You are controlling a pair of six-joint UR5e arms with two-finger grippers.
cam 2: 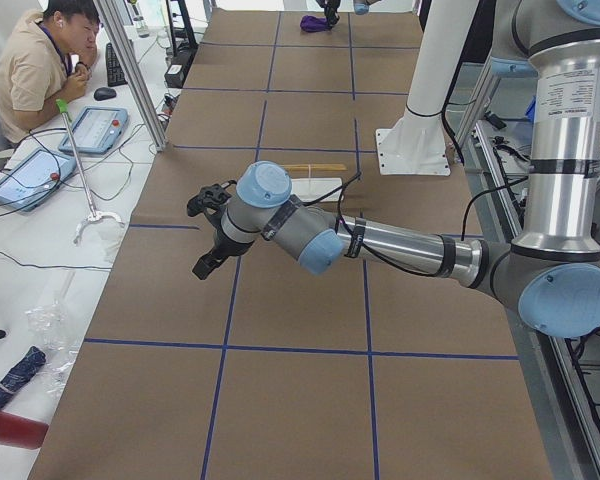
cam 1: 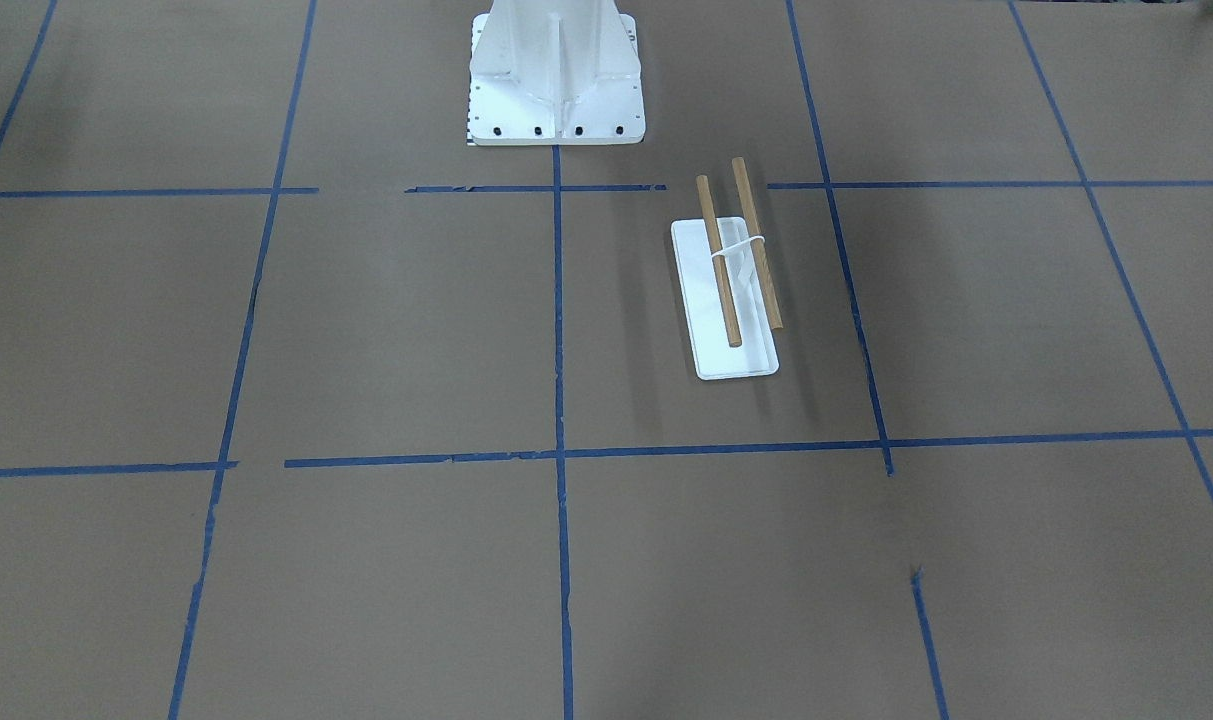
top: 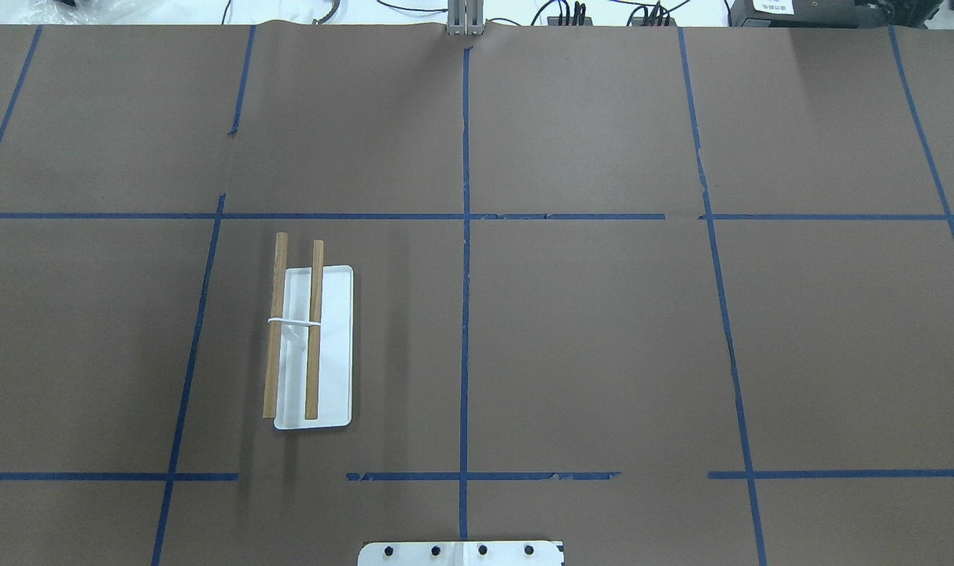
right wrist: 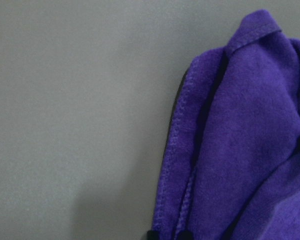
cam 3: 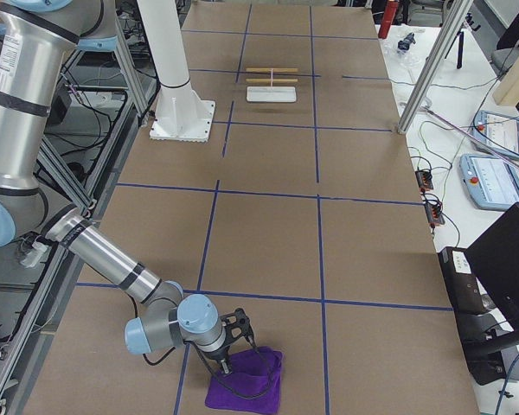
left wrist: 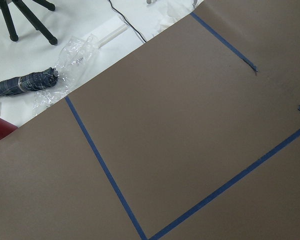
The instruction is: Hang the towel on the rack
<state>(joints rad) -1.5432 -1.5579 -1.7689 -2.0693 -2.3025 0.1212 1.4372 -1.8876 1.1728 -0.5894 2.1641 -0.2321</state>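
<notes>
The purple towel lies on the brown table at its far right end; it also shows in the exterior left view. My right gripper is down on the towel's near edge. In the right wrist view the towel fills the right half, and two dark fingertips stand close together around its hem. The rack, a white base with two wooden rods, stands bare on my left side. My left gripper hovers over bare table left of the rack; it is open.
The white bolted pedestal stands at the robot's edge of the table. Blue tape lines grid the brown paper. An operator sits beyond the table's far edge, right of its middle, with tablets and cables nearby. A wrapped bundle lies off the table.
</notes>
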